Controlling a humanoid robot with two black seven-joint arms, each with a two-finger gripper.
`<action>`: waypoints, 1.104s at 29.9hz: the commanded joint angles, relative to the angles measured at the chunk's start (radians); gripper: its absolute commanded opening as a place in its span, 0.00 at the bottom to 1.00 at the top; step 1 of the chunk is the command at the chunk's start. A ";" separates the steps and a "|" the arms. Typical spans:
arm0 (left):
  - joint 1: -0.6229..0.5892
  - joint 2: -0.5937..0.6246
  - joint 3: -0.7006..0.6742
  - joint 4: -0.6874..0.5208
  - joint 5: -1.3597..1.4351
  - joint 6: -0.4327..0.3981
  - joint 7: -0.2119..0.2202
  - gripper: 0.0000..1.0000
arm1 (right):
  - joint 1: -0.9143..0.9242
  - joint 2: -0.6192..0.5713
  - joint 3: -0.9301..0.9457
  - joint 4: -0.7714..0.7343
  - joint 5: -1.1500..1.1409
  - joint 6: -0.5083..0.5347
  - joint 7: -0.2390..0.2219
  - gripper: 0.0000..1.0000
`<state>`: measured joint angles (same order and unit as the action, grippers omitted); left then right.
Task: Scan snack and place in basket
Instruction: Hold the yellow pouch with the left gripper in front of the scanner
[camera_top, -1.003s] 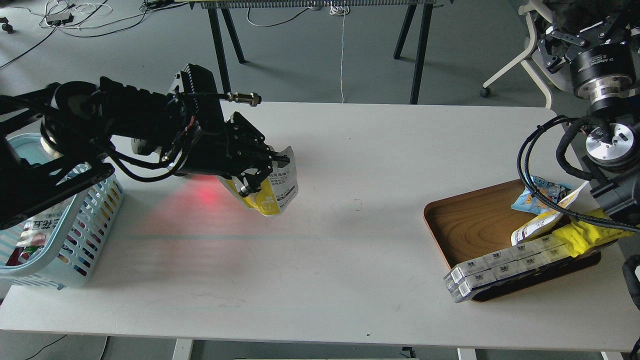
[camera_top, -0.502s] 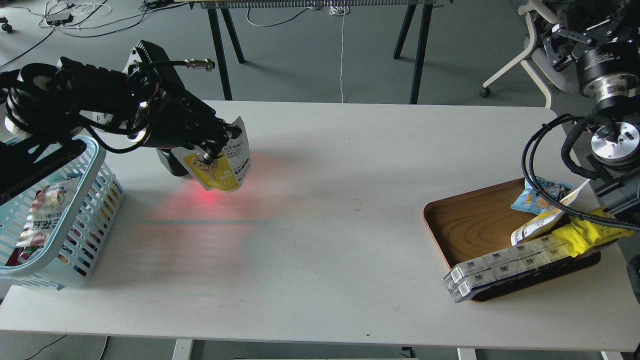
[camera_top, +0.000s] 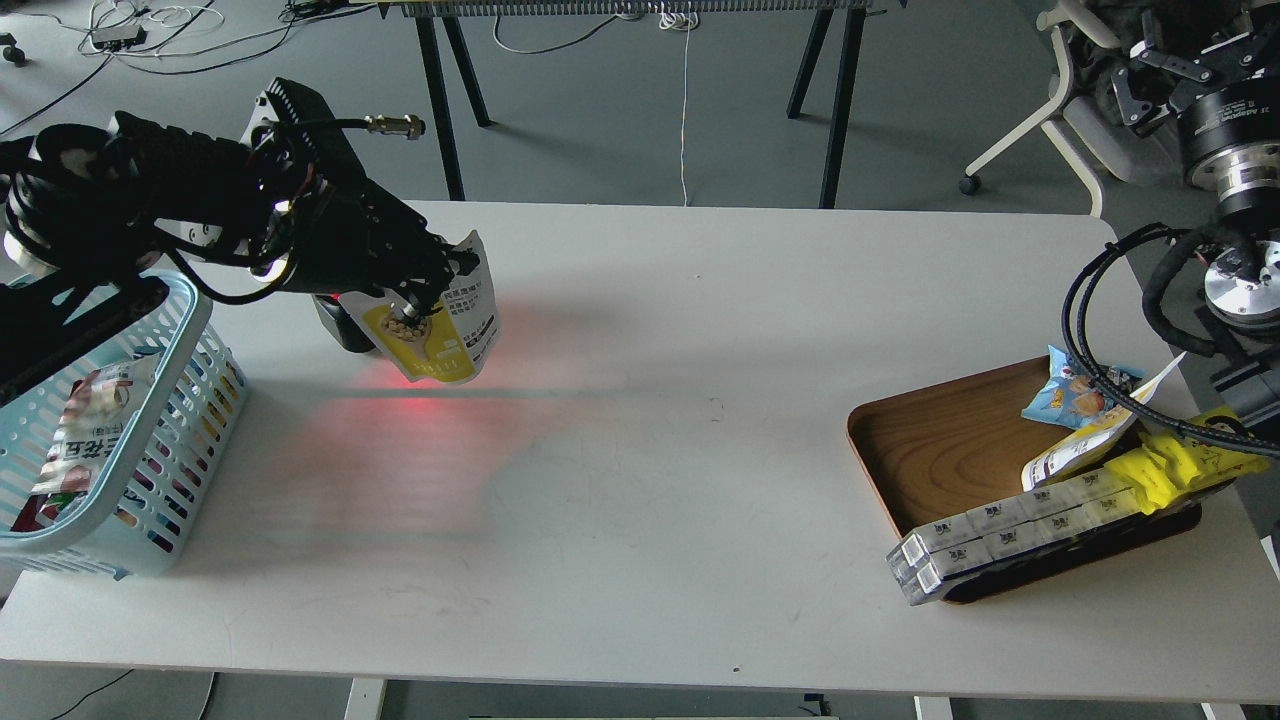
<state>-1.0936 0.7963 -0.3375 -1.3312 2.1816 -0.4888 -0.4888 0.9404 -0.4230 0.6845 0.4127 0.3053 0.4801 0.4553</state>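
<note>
The left gripper (camera_top: 432, 290) is clamped on the snack (camera_top: 445, 335), a yellow-and-white stand-up pouch, gripping it near its upper edge so the pouch hangs tilted in the air above the white table (camera_top: 660, 450). The pouch's round picture of tan nuts and its white panel of black text face the camera. A red glow lies on the tabletop just under and to the left of the pouch.

At the far left, the light blue basket (camera_top: 150, 470) stands on the table's left edge, partly covered by the left arm; the pouch is to its right, outside it and well clear of its rim. A red-and-white packet (camera_top: 75, 440) lies inside the basket.

On the right, a brown wooden tray (camera_top: 950, 450) holds a small blue chip bag (camera_top: 1075, 395), a bright-yellow pack (camera_top: 1180, 470) and a row of white boxes (camera_top: 1000, 535) that overhangs the tray's near rim.

The right gripper (camera_top: 1190, 55) sits in the upper right corner, off the table beside it; whether its fingers are apart or together cannot be told.
</note>
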 joint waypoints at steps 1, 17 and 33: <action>0.000 -0.005 0.002 -0.002 0.000 0.000 0.000 0.01 | 0.000 0.000 0.003 0.000 0.000 0.000 -0.001 0.99; -0.006 0.006 -0.009 -0.028 0.000 0.000 0.000 0.01 | 0.000 0.001 0.004 0.000 0.000 0.002 0.000 0.99; -0.012 0.075 -0.066 -0.109 0.000 0.000 0.000 0.01 | 0.000 0.003 0.004 0.000 -0.002 0.000 0.000 0.99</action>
<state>-1.1052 0.8501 -0.4033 -1.4233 2.1816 -0.4885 -0.4887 0.9401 -0.4204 0.6888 0.4126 0.3052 0.4801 0.4557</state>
